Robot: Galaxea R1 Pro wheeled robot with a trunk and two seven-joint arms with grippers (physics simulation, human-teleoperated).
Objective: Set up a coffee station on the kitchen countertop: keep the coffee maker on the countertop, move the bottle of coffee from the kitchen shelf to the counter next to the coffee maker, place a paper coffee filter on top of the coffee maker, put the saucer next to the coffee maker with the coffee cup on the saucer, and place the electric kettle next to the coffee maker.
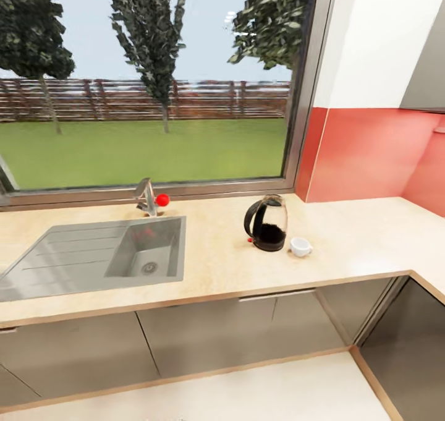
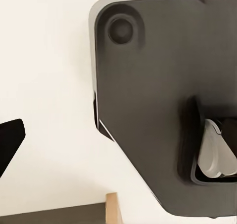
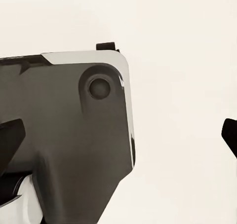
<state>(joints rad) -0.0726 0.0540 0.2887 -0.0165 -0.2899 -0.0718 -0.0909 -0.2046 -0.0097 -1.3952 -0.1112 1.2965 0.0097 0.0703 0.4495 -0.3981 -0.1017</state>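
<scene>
Kettle: the electric kettle (image 1: 267,224) stands mid-countertop (image 1: 346,235).
Cup: the coffee cup (image 1: 300,246) sits just beside it.
Grippers: both open.

A home kitchen is indicated: a steel sink (image 1: 93,254) and tap (image 1: 147,197) set in the beige countertop (image 1: 346,235) at 9 o'clock, grey cabinet fronts (image 1: 204,334) below, red backsplash (image 1: 364,155) at 2 o'clock, garden window (image 1: 148,81) at 12.

Steel sink (image 1: 93,257) with drainboard, set into the worktop's left part, basin toward its right end. Faucet (image 1: 146,197) with red knob (image 1: 162,199) at the back edge behind the basin. Large window (image 1: 148,81) above; red backsplash (image 1: 364,155) at the right corner.
</scene>
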